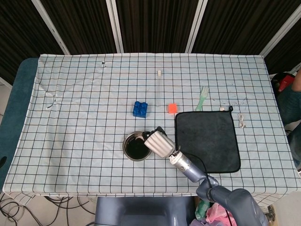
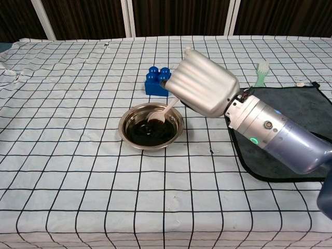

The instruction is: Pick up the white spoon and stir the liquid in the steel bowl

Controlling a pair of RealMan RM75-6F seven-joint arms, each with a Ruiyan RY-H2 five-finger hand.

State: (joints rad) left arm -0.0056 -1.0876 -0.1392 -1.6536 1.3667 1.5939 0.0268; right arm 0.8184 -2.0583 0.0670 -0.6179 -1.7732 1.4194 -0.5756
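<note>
Dark liquid (image 2: 148, 134) fills the steel bowl (image 2: 126, 123), which sits near the front edge of the checked tablecloth (image 1: 75, 117), a little left of its middle. We see our right hand (image 2: 203, 85) poised over the bowl's right rim, back of the hand turned toward the chest camera, fingers curled under and closed around the handle of the white spoon (image 2: 160, 114). The spoon slants down and to the left from the hand, and its scoop rests in the liquid at the back right of the bowl. From the head view the same hand covers the bowl's right edge, and only a small pale bit of the spoon shows inside the rim. We cannot make out exactly how the fingers wrap the handle, since the palm side faces away from both cameras.

Just behind the bowl stands a blue building block (image 1: 139, 108), and to its right, apart from it, lies a small orange cube (image 1: 172, 108). A dark grey cloth (image 1: 211, 136) is spread flat to the right of the bowl, with our forearm crossing its front left corner. Beyond the cloth's back edge lies a pale green fork (image 1: 202, 97), prongs pointing toward the far edge. A clear tube (image 1: 159, 87) lies lengthwise near the far middle, and a small white cable (image 1: 241, 120) sits just right of the cloth.
</note>
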